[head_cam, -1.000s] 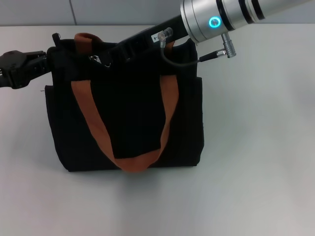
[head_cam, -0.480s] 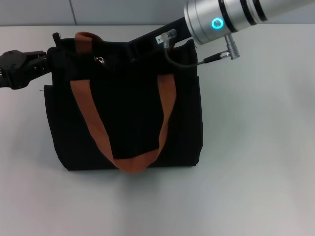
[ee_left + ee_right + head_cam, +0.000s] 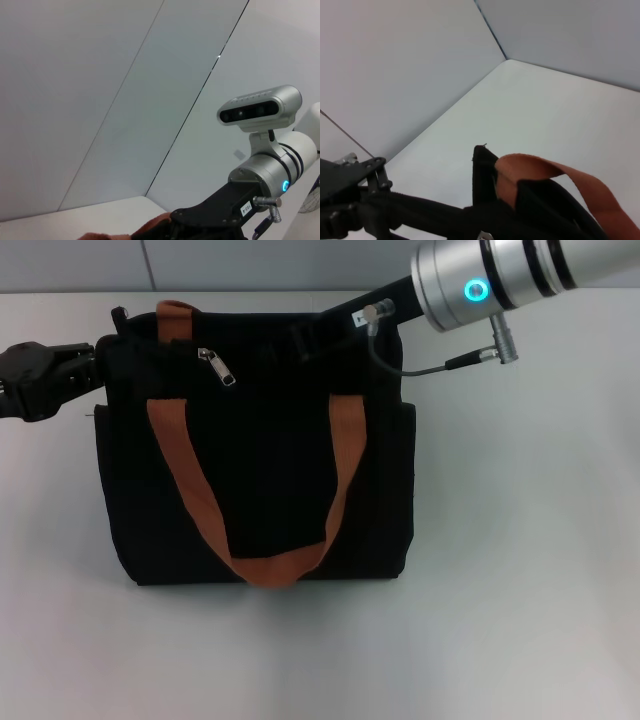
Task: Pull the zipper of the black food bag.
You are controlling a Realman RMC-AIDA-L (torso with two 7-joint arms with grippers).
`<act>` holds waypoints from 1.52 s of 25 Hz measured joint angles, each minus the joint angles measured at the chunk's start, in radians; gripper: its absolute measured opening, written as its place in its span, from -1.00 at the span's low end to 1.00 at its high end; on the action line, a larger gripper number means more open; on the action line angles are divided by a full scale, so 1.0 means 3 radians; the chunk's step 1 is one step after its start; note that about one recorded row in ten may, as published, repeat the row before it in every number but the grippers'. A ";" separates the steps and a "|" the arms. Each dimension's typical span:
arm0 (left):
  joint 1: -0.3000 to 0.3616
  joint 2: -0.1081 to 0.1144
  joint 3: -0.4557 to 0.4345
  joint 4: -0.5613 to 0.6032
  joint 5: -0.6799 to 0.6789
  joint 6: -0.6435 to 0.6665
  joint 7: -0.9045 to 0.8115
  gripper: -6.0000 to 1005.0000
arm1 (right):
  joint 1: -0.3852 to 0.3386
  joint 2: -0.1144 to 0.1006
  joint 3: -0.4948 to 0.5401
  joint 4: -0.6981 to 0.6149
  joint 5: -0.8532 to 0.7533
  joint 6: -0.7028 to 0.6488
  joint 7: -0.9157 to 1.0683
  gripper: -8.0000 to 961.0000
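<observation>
Right arm reaches in from far right, silver wrist high, right gripper (image 3: 305,338) low along the top edge of the black food bag (image 3: 260,470), grip state cannot be told; left gripper (image 3: 100,365) at the bag's far-left top corner, grip likewise unclear; zipper (image 3: 218,367) lies free on the bag's top left, touched by neither; bag stands on a white table (image 3: 520,570); pale grey wall panels (image 3: 100,75) beyond.

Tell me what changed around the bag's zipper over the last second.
The right arm pulled back toward the robot's right along the top of the black bag; its gripper is hidden against the bag. The silver zipper tab, already in sight before, still lies near the bag's left end. The left gripper stayed at the bag's left corner, and the bag stayed put.
</observation>
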State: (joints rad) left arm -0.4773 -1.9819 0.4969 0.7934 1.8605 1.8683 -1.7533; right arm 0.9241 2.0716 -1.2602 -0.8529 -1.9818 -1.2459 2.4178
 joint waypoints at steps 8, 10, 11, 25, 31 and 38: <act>-0.0019 -0.0013 0.0008 -0.0001 -0.0001 0.0002 0.0000 -0.94 | -0.0248 0.0015 0.0122 -0.0256 0.0370 -0.0199 -0.0206 -0.80; -0.0022 -0.0020 0.0012 -0.0002 -0.0001 0.0002 0.0000 -0.94 | -0.0245 0.0016 0.0127 -0.0227 0.0404 -0.0243 -0.0229 -0.77; -0.0025 -0.0024 0.0013 -0.0001 -0.0001 0.0002 0.0000 -0.94 | -0.0238 0.0017 0.0119 -0.0215 0.0412 -0.0254 -0.0233 -0.75; -0.0052 -0.0037 0.0031 -0.0001 -0.0038 0.0026 0.0000 -0.94 | 0.0106 0.0033 0.0044 0.0178 0.0432 -0.0282 -0.0221 -0.26; -0.0071 -0.0039 0.0031 -0.0002 -0.0039 0.0039 0.0000 -0.94 | 0.0232 0.0033 0.0041 0.0349 0.0403 -0.0217 -0.0217 -0.25; -0.0091 -0.0045 0.0034 -0.0001 -0.0039 0.0058 -0.0004 -0.94 | 0.0328 0.0034 -0.0086 0.0480 0.0393 -0.0060 -0.0217 -0.26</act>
State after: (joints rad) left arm -0.5045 -1.9955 0.5072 0.7930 1.8488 1.8857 -1.7545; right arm 1.0224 2.0817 -1.2859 -0.7089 -1.8639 -1.2640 2.3527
